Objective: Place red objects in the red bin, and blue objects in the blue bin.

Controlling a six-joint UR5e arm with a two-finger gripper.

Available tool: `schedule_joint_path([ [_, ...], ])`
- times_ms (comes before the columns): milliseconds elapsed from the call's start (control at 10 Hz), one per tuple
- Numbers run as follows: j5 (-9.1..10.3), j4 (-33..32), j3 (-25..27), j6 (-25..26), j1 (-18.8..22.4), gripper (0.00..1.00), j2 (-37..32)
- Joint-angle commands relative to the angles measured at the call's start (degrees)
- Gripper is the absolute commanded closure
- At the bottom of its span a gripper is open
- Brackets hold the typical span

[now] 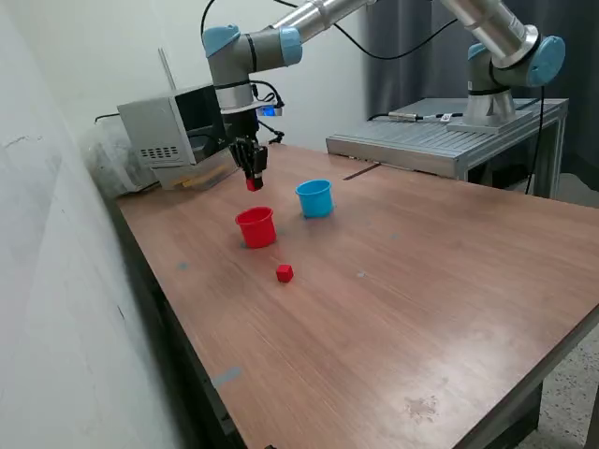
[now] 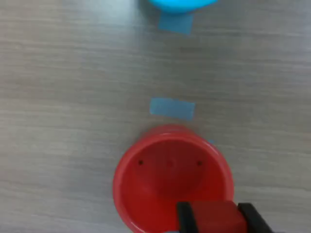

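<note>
Red cube (image 2: 214, 217) between jaws, above red cup (image 2: 170, 170)

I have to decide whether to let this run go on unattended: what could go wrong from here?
The gripper holds a red cube above the red cup. In the wrist view the cube sits over the cup's rim, not its middle, so a release now might bounce it off onto the table. The cup is small, and a lower descent could tip it. A second red cube lies close by.
</note>
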Motion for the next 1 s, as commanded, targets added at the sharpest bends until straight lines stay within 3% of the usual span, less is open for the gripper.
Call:
schedule_joint_path([
  [0,0.33,-3.73,1.71,0.01,-0.28,1.0,1.23],
  [200,0.6,-4.35,1.46,0.18,-0.28,1.0,2.37],
  [300,0.51,-4.35,1.2,0.36,-0.28,0.0,2.63],
  [700,0.16,-4.35,-0.03,0.62,0.59,0.0,2.72],
  [900,0.33,-3.56,0.75,0.45,5.13,0.0,0.63],
])
